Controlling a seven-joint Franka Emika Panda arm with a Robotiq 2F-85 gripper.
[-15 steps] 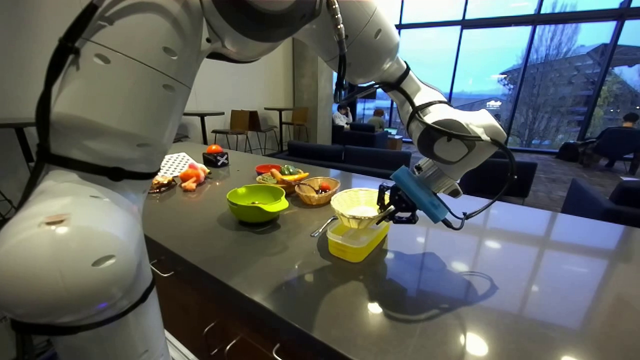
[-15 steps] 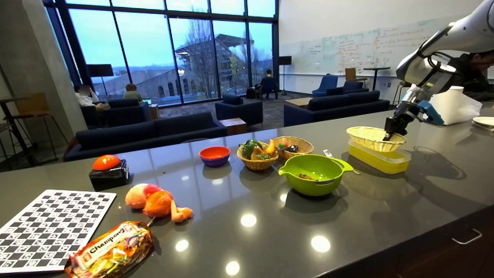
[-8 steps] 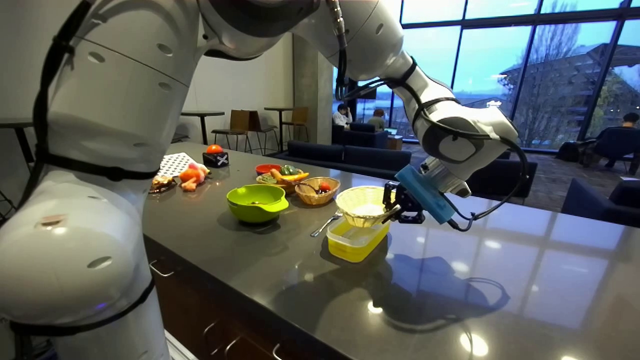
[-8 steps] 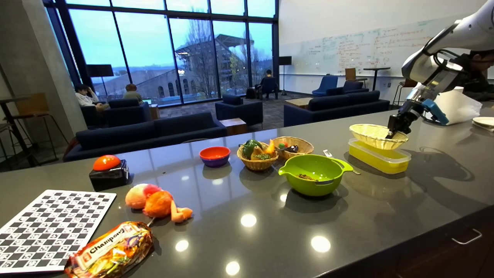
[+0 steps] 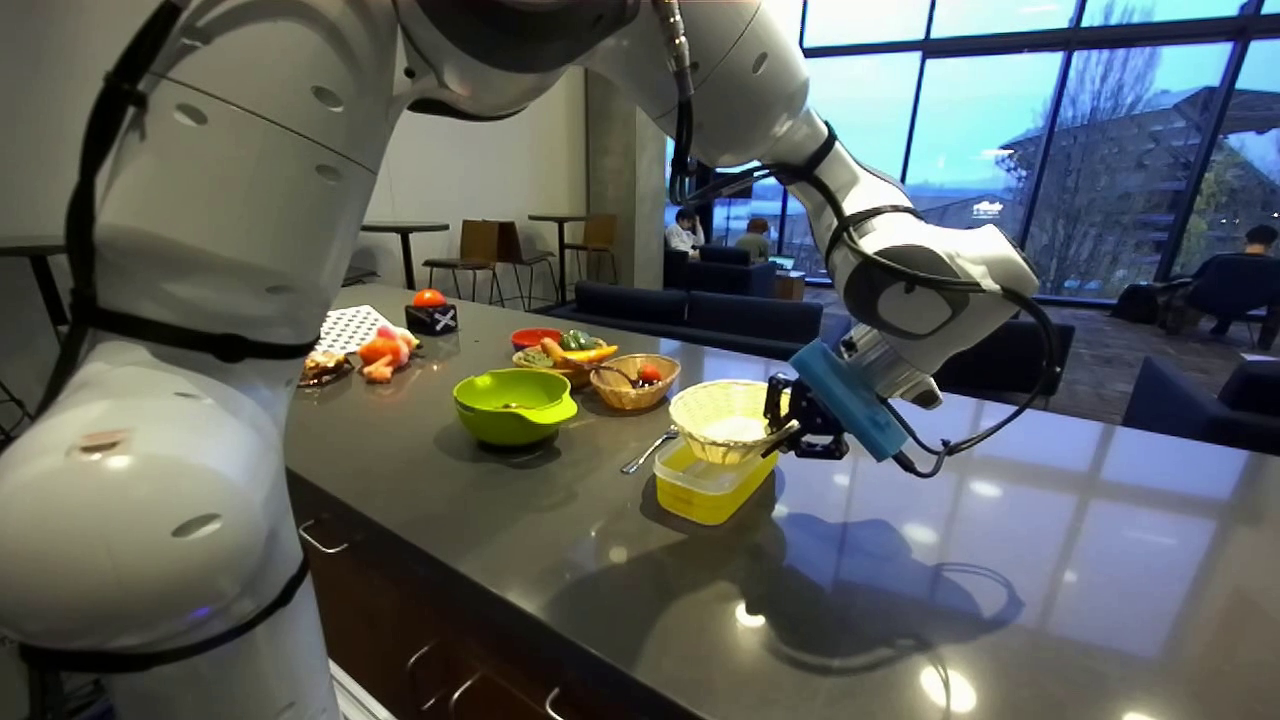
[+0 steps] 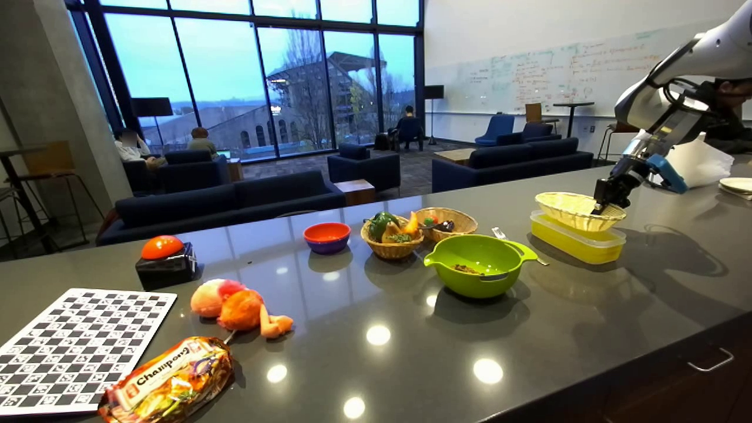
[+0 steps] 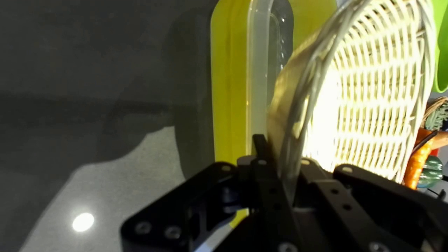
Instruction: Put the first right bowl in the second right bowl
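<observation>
Pale bowl [image 6: 565, 207] mouth-up, long axis roughly along yellow bowl [image 6: 576, 244]

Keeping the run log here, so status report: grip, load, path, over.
Fingers shut on pale cream rounded woven bowl at its edge. Bowl above bright yellow rectangular plastic container, contact unclear. Silvery metal fork beside container, seemingly not in the way.

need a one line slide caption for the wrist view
Gripper pinching a pale woven basket by its rim, over a yellow rectangular container.
</observation>
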